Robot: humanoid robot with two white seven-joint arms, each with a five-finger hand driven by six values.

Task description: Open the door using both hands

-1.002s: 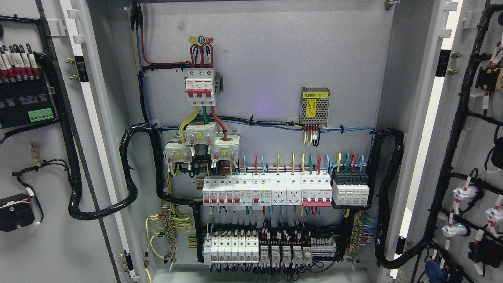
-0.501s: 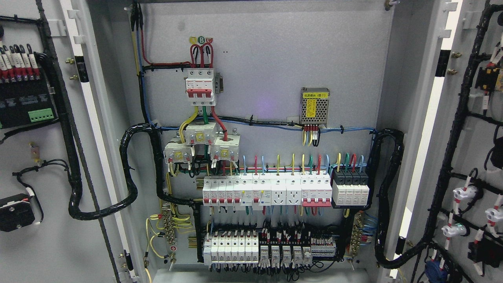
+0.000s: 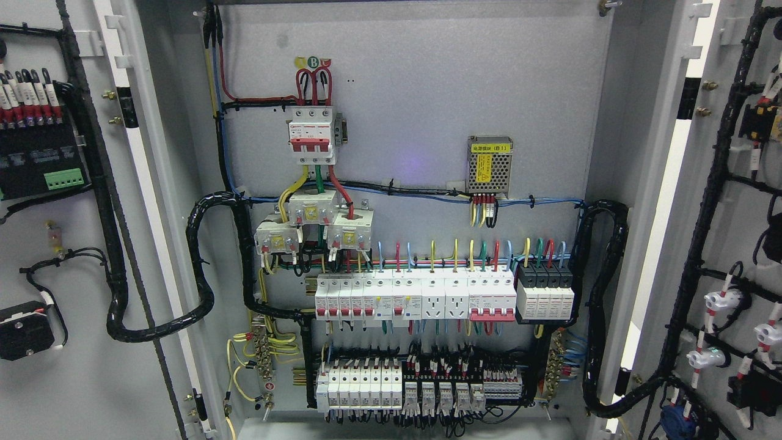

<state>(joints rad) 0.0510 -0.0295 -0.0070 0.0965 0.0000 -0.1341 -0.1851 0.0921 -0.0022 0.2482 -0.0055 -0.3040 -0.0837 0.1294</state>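
Observation:
An electrical cabinet stands in front of me with both doors swung wide open. The left door (image 3: 67,256) shows its inner face at the picture's left, with black wiring and terminals on it. The right door (image 3: 727,201) shows its inner face at the picture's right, also with black cable runs and connectors. Between them the grey back panel (image 3: 421,79) carries a red-and-white main breaker (image 3: 311,134), rows of white breakers (image 3: 415,296) and coloured wires. Neither of my hands nor arms shows in the head view.
A small metal power supply (image 3: 489,165) sits on the panel's upper right. Thick black cable looms (image 3: 201,269) loop from the cabinet to each door near the hinges. Terminal blocks (image 3: 421,385) fill the bottom row.

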